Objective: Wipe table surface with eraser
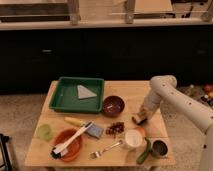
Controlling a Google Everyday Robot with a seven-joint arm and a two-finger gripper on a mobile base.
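Note:
The light wooden table surface (127, 90) carries several dishes. The eraser (139, 120), a small tan block with a dark base, lies on the table's right side, to the right of the maroon bowl (113, 105). My gripper (142, 116) points down at the end of the white arm (162, 87) and sits right on top of the eraser. It covers the upper part of the eraser.
A green tray (62, 100) holding a grey wedge stands at the back left. In front are a yellow item (74, 121), a blue-grey pad (94, 131), an orange bowl (70, 150) with a brush, a green cup (45, 132), a fork (106, 148), a white cup (133, 138) and a metal can (159, 148).

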